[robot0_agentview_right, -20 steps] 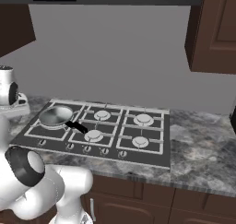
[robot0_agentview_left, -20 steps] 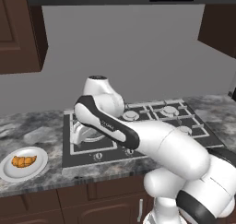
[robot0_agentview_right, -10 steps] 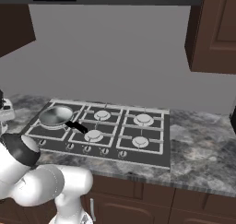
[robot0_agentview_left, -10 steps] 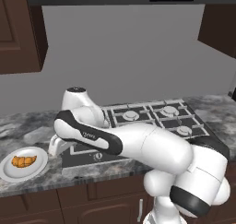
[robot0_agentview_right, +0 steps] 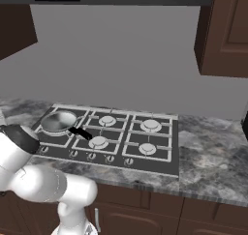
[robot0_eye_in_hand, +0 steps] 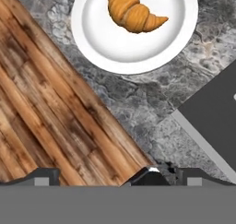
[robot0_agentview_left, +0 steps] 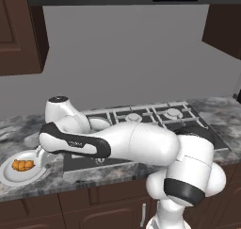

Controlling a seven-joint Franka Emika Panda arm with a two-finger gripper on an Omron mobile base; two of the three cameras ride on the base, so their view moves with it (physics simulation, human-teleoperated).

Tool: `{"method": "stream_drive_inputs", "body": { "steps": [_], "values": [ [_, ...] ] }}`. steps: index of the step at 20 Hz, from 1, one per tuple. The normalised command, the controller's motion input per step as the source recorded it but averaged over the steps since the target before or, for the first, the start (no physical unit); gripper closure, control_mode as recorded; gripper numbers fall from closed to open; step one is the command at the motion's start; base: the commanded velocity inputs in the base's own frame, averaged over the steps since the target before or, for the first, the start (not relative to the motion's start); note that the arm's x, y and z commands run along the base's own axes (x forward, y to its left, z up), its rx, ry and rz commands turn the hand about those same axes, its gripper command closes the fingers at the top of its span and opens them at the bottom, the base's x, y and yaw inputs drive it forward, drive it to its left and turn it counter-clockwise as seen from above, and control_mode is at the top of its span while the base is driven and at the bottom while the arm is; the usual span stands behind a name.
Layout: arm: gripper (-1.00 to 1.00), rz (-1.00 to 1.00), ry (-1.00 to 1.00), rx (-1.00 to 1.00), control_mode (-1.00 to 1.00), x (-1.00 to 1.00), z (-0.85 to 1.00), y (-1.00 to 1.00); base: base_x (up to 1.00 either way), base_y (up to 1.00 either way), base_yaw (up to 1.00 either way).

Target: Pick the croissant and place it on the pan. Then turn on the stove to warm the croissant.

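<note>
— So where is it in the job, do you reckon?

— Right at the start, I'd say: the reach for the croissant [robot0_agentview_left: 23, 165]. It lies on the white plate [robot0_agentview_left: 10, 176] at the far left of the table [robot0_agentview_left: 21, 124], and the arm is stretched out low toward it, the hand just beside the plate's right edge. The fingers [robot0_eye_in_hand: 46, 176] stand wide apart with nothing between them.

— What does it need next?

— To come over the plate, line up across the pastry's thick middle, drop and close. From the hand camera the croissant [robot0_eye_in_hand: 132, 9] sits off toward the plate's far side.

— And how does it look?

— Small, golden-orange, curved, with browner ridges and two tapered tips.

— And to the right?

— The pan [robot0_agentview_right: 58, 121], shiny steel with a black handle, waits on the stove [robot0_agentview_right: 160, 144], well apart from the plate.
</note>
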Motion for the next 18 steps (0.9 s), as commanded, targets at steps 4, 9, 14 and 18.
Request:
{"method": "stream_drive_inputs", "body": {
  "steps": [4,9,14,18],
  "values": [
    [-1.00,0.00,0.00,-0.08,-1.00,0.15,-0.11,0.23,0.00,0.00,0.00],
    [-1.00,-0.03,-0.01,-0.05,-1.00,0.28,-0.10,0.14,0.00,0.00,0.00],
    [-1.00,-0.09,-0.03,-0.01,-1.00,0.25,-0.09,0.19,0.00,0.00,0.00],
    [-1.00,-0.03,0.00,0.00,-1.00,0.13,-0.14,0.33,0.00,0.00,0.00]
  ]
}}
